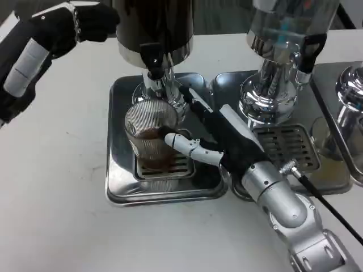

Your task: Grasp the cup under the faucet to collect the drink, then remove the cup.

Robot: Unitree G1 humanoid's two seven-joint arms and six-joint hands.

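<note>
A clear ribbed cup (150, 135) stands on the drip grate (182, 166) directly below the black faucet (153, 59) of the left dispenser. Dark drink fills its lower part. My right hand (211, 136) is open beside the cup on the right, a white finger across its front and other fingers behind it. My left hand (86, 24), black-clad, reaches in from the upper left and moves near the dispenser's dark tank (154, 25); its fingers are partly hidden.
The cup's steel tray (120, 170) has raised edges. A second dispenser (275, 68) with its own grate (292, 146) stands to the right, and a third chrome base (351, 90) at the far right. A black cable (329, 207) runs beside my right forearm.
</note>
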